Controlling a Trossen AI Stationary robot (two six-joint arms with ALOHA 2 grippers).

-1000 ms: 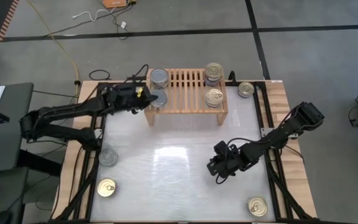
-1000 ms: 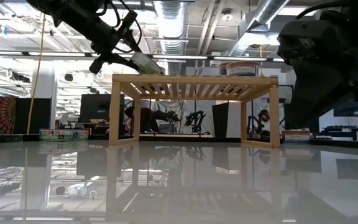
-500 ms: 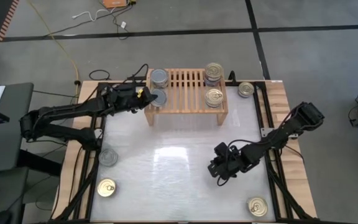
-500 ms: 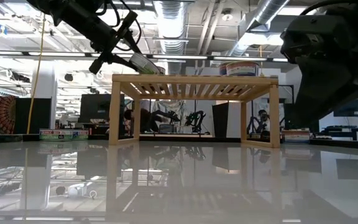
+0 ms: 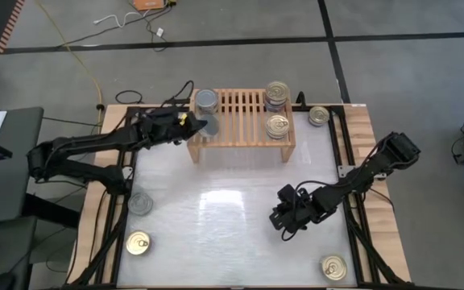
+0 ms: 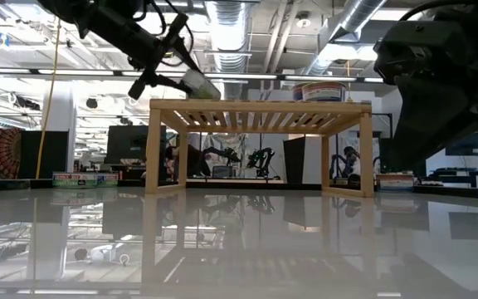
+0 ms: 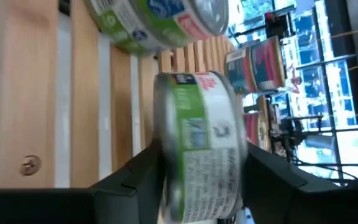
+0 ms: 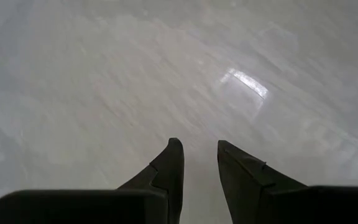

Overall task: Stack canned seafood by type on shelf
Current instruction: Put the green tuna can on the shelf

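Note:
A light-wood shelf [image 5: 240, 121] stands at the table's far side. On its left end rests a stack of two silver cans [image 5: 205, 99]. On its right end are a stack of gold-topped cans [image 5: 277, 91] and another gold-topped one [image 5: 277, 125]. My left gripper [image 5: 198, 126] is shut on a green-labelled can [image 7: 197, 149] just over the shelf's near left corner. My right gripper [image 5: 284, 217] hovers low over the bare table middle-right, its fingers [image 8: 174, 162] slightly apart with nothing between them. My left gripper pinches the green-labelled can between its two fingers, one on each flat face [image 7: 160, 168]. The fingers come from the table's left, roughly level. The can [image 6: 199, 83] sits tilted in the hold over the shelf's left end; whether its lower edge touches the slats I cannot tell.
Loose cans lie on the table: a silver one [image 5: 140, 203] and a gold-topped one [image 5: 138, 243] near left, a gold-topped one [image 5: 333, 267] near right, one [image 5: 319, 115] beside the shelf's right end. The wide middle of the table [image 5: 232, 201] is bare.
My left gripper has changed the green-labelled can's tilt a little, and has moved slightly up and toward the table's right over the shelf's left end.

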